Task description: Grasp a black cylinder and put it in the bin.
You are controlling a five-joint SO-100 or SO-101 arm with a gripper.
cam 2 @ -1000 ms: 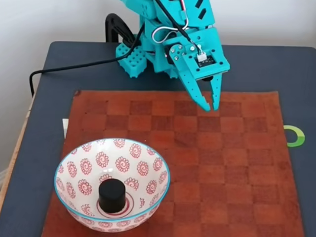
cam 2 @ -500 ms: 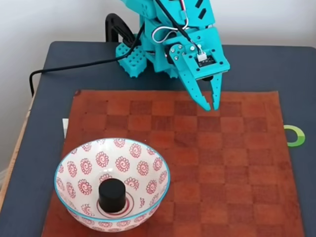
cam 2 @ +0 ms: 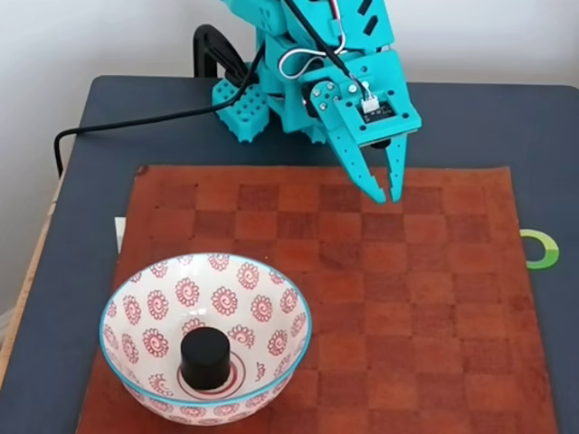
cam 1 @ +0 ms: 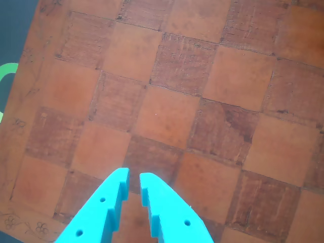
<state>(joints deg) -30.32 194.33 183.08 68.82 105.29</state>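
The black cylinder (cam 2: 205, 358) stands upright inside the bin (cam 2: 136, 291), a white bowl with red spirals and a blue rim, at the near left of the fixed view. My teal gripper (cam 2: 387, 193) hangs above the far edge of the checkerboard mat, well away from the bowl. Its fingers nearly meet with nothing between them. In the other view the gripper (cam 1: 133, 177) points at bare brown squares, its tips a narrow slit apart.
A brown leather checkerboard mat (cam 2: 434, 298) covers the dark table (cam 2: 507, 117). A green ring (cam 2: 545, 250) lies at the mat's right edge, and the green ring (cam 1: 5, 81) also lies at the left edge of the other view. A black cable (cam 2: 127, 122) runs off to the far left.
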